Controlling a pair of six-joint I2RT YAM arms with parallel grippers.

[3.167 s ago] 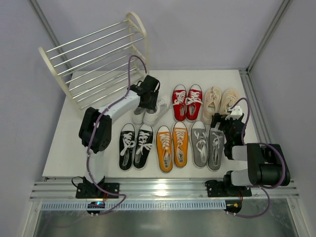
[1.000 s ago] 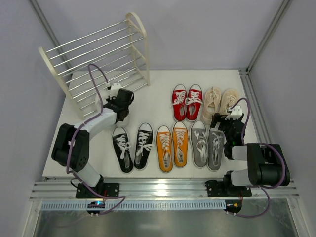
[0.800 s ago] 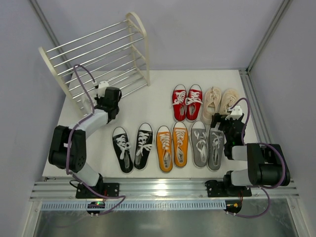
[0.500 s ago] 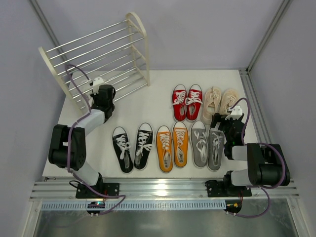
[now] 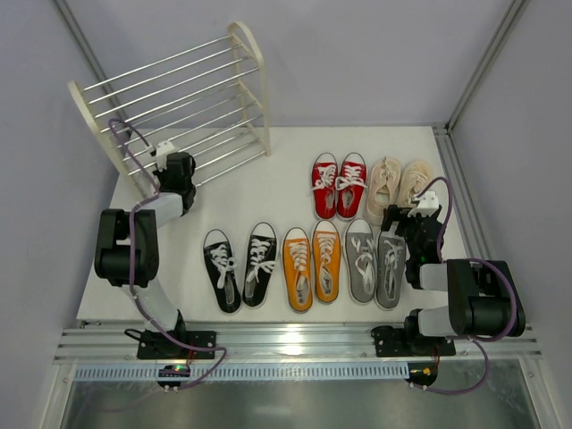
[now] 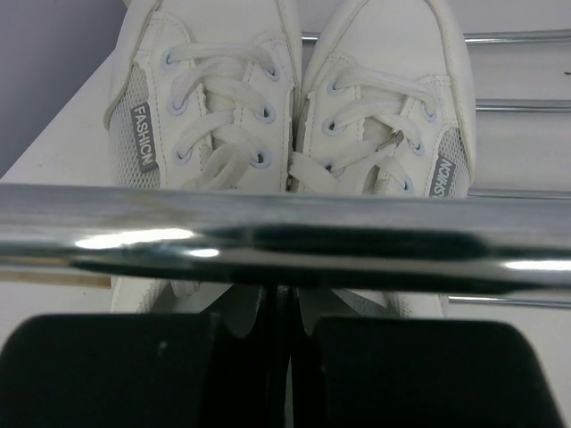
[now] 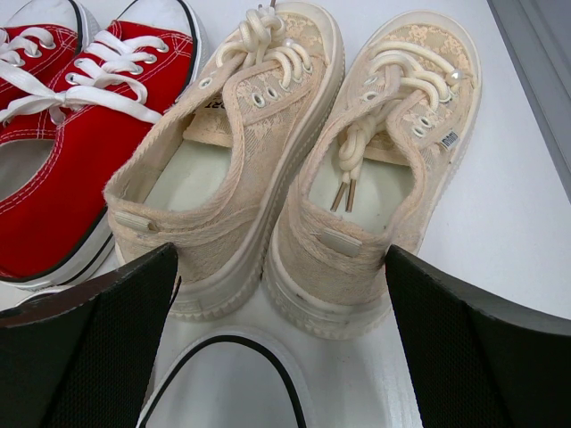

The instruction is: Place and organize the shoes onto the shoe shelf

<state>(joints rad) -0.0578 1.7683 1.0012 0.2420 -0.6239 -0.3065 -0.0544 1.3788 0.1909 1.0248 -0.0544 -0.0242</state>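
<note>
1. The shoe shelf (image 5: 170,98) stands at the far-left corner of the surface (image 5: 268,183). Its left end frame is at the surface's left edge.
2. The left arm (image 5: 134,241) reaches into the shelf's low rods. Its jaws are pressed together on the adjoining heel walls of the white sneakers (image 6: 285,98), which sit side by side with their toes pointing away. One silver rod (image 6: 285,236) crosses just in front of the wrist camera (the top view hides this pair under the wrist).
3. Open room lies between the shelf and the red pair (image 5: 338,185), and beyond the black pair (image 5: 239,265).
4. The orange pair (image 5: 312,265) and grey pair (image 5: 375,262) complete the near row. The beige pair (image 7: 294,169) lies near the right edge.
5. The right arm (image 5: 465,299) hangs over the grey pair with its jaws wide apart and holding nothing.
6. Since the earliest frame the left arm has swung from mid-surface to the shelf. The white pair has left its spot beside the red pair, the black pair's left shoe has skewed, and the right arm has stayed put.
</note>
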